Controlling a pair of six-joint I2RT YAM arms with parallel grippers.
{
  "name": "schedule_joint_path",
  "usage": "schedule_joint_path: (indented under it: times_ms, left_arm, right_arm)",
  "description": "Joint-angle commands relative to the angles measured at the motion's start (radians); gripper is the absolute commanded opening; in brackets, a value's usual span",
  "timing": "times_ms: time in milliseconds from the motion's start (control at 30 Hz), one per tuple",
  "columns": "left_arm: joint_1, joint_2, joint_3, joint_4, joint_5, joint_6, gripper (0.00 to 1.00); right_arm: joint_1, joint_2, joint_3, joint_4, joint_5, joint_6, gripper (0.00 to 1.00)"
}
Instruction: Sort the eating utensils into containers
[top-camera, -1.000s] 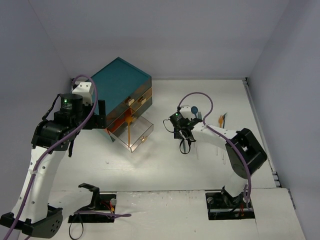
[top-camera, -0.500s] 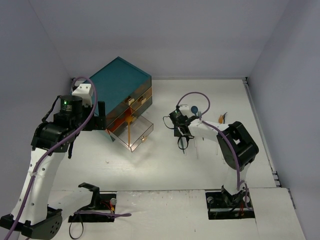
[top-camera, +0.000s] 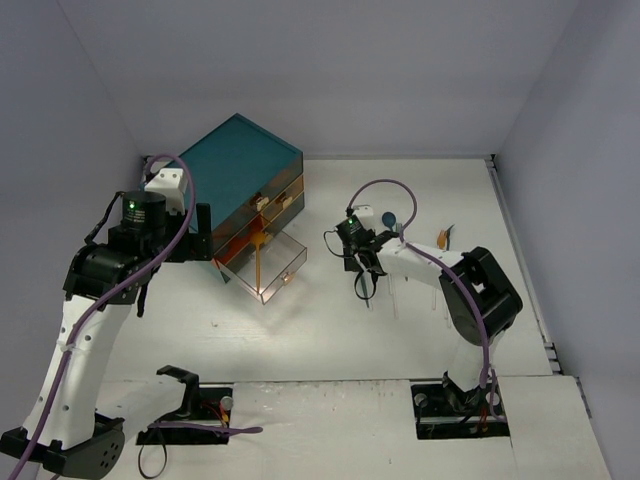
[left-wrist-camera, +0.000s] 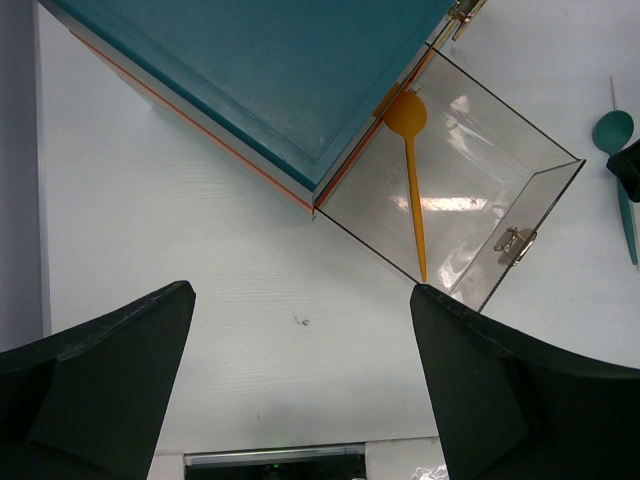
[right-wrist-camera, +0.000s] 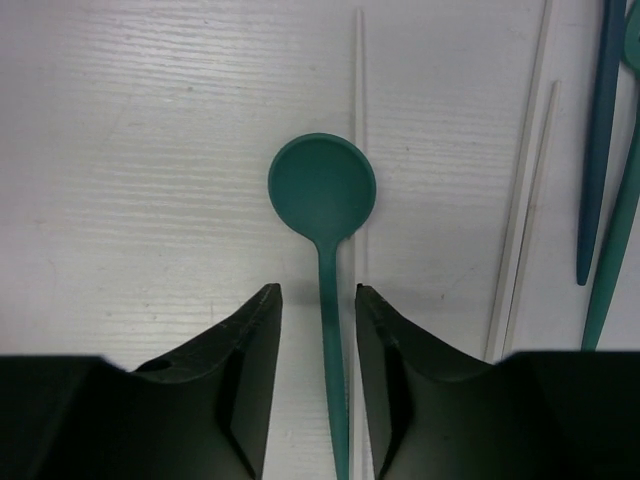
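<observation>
Item 1. Teal plastic spoon (right-wrist-camera: 322, 190), round bowl, slim handle. It lies flat on the white desk (right-wrist-camera: 150, 150), bowl at 12 o'clock from my right fingers (right-wrist-camera: 245, 340) and handle running to 6 between them. The fingers stand narrow, one on each side of the handle. A gap shows on the 9 o'clock side, so nothing is clamped yet. I judge they straddle the thin part because it gives the surest pinch.

Item 2. Clear plastic stick utensil (right-wrist-camera: 358, 100), just beside the spoon's 3 o'clock edge. It lies close enough to be caught in the same pinch.

Item 3. Two more clear sticks (right-wrist-camera: 530, 200), farther toward 3 o'clock. Beyond them lie a dark blue handle (right-wrist-camera: 598, 150) and a teal handle (right-wrist-camera: 615, 260), all unsorted.

Item 4. Clear plastic drawer (top-camera: 268, 262) with small gold knob (left-wrist-camera: 512, 243), pulled out of the teal box-shaped chest (top-camera: 240, 165). It sits at 9 o'clock from my right fingers, well apart, open to take utensils. It holds one orange-gold spoon (left-wrist-camera: 412, 180).

Item 5. My left fingers (left-wrist-camera: 100, 350) are spread wide, holding nothing, hovering over the desk near the chest.
</observation>
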Motion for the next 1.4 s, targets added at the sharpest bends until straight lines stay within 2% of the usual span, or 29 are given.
schedule_joint_path:
  times_ms: [0,267,767,933,1067,1167,1367]
  left_arm:
    - [0.005,0.008,0.019,0.032,0.000,-0.018,0.88]
    - [0.005,0.006,0.026,0.030,-0.001,-0.011,0.88]
    - [0.005,0.001,0.014,0.029,-0.004,-0.011,0.88]
    - [0.005,0.003,0.011,0.030,-0.001,-0.017,0.88]
    - [0.005,0.001,0.010,0.030,-0.001,-0.017,0.88]
    - [0.005,-0.004,0.009,0.028,-0.003,-0.016,0.88]
    - [0.005,-0.006,0.021,0.028,-0.012,-0.009,0.88]
  right_arm:
    - [0.011,-0.050,0.051,0.003,-0.004,-0.025,0.30]
    - [0.008,0.005,0.054,0.000,0.002,0.000,0.25]
    - [0.003,0.039,-0.005,0.000,0.037,0.037,0.22]
    - [0.003,0.055,-0.015,0.001,0.035,0.038,0.18]
    - [0.005,0.055,-0.008,0.001,0.029,0.032,0.08]
    - [0.015,0.023,0.011,-0.001,0.026,0.025,0.00]
    - [0.047,-0.164,0.122,-0.030,0.009,0.021,0.00]
